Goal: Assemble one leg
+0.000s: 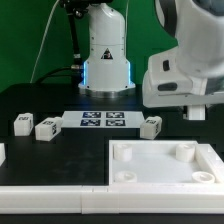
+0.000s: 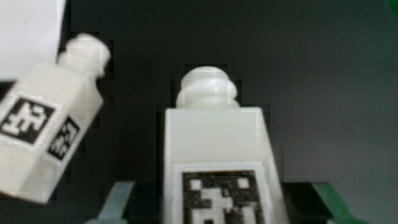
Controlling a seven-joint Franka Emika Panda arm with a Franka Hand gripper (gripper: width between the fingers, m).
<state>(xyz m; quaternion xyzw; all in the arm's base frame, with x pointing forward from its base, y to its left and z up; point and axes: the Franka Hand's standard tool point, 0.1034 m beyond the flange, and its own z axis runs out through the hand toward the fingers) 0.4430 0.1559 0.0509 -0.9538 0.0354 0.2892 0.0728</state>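
Your fingers (image 2: 121, 200) flank one small white plastic block-shaped leg (image 2: 221, 150) above the black tabletop (image 2: 320, 60); they clamp it. The large white tray-like piece (image 1: 165, 172) holds no leg yet.

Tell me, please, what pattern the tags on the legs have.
Black-and-white square pattern; the tag on the leg shows best in the wrist view.

White tagged leg (image 2: 217, 140) lies near a tilted leg (image 2: 54, 115).
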